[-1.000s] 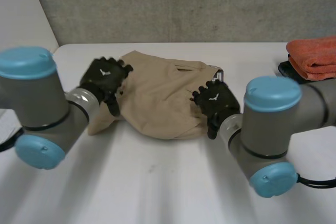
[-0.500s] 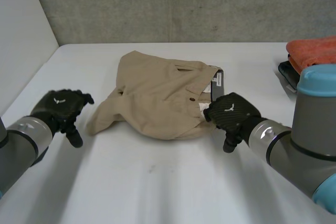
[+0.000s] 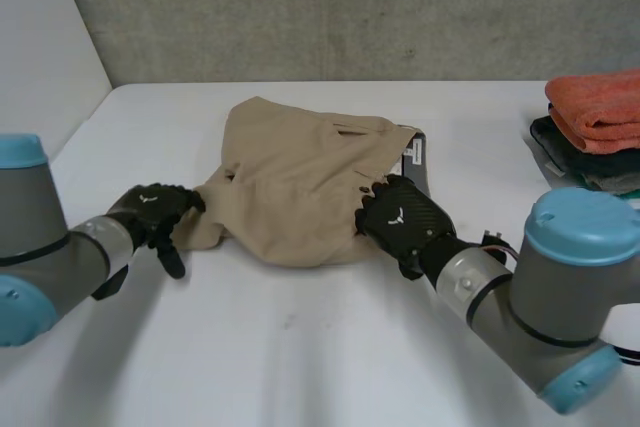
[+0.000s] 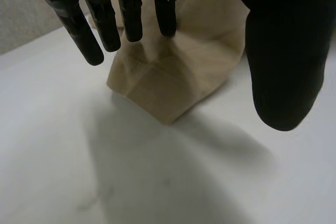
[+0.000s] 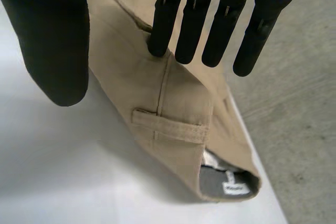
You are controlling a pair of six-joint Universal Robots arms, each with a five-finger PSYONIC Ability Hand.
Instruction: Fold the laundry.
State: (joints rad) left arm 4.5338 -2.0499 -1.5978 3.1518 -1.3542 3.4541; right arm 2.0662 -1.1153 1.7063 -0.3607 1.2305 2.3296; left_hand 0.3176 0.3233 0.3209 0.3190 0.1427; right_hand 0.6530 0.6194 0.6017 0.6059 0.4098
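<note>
You had the khaki trousers (image 3: 300, 187) lying in a loose heap on the middle of the white counter (image 3: 300, 347), roughly doubled over but bulging and uneven, with one end trailing out toward your left arm. Your left hand (image 3: 150, 212) hung at that trailing end, released: the fingers were straight and spread close over the cloth's corner, the thumb stood well apart, and nothing was pinched. Your right hand (image 3: 400, 222) was at the waistband edge on the other side, also released, with straight fingertips at the seam just beside a belt loop (image 5: 170, 125) and the inner label (image 5: 231, 184). Whether they actually pressed the cloth could not be told.

By my reading the fold was barely begun. The garment had neither been flattened nor squared, and neither hand had a hold on it. Taking both ends, spreading, folding and smoothing all looked left to do. At the far side of the counter by your right arm, an orange towel (image 3: 595, 102) sat folded atop darker folded pieces (image 3: 570, 147), so some laundry seemed finished.
</note>
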